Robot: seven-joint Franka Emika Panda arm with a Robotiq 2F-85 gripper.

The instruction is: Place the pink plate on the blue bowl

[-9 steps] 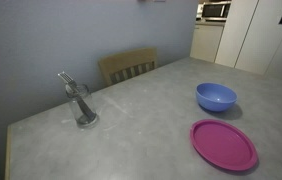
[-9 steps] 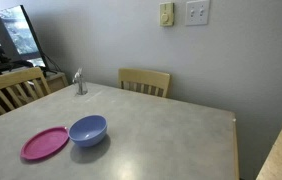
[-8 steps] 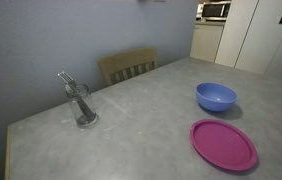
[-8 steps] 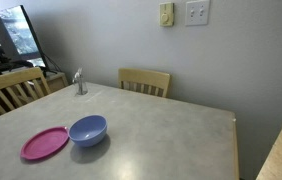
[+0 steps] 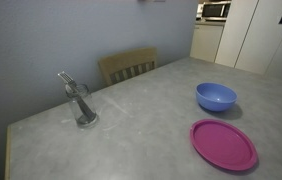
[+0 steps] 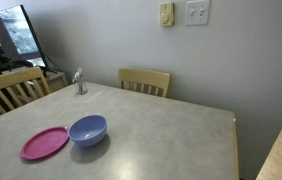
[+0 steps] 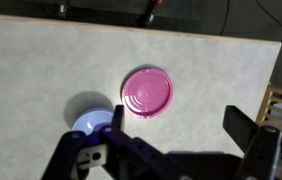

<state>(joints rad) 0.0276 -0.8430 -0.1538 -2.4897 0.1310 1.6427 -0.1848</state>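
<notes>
The pink plate [image 7: 146, 92] lies flat on the grey table [image 5: 141, 130], right way up, with nothing on it. In my wrist view it sits near the middle of the picture. The blue bowl [image 7: 86, 117] stands just beside the plate but apart from it, at about eight o'clock from the plate in that view, and its lower edge is hidden behind my own frame. In an exterior view the plate [image 5: 223, 145] is near the table's front edge with the bowl [image 5: 216, 97] at twelve o'clock from it, and a strip of bare table shows between them. In an exterior view from another place the plate [image 6: 45, 143] has the bowl [image 6: 88, 130] at three o'clock, close alongside. My claw [image 7: 174, 118] hangs above the table with its fingers [image 7: 115, 117] spread wide, holding nothing and touching nothing, and the plate shows just past the gap at eleven o'clock. Neither exterior view shows my arm. Well apart from the plate, at about nine o'clock across the table, stands a clear glass [image 5: 82, 105] with a fork in it. A wooden chair [image 5: 128, 66] is pushed up to the table's far side.
</notes>
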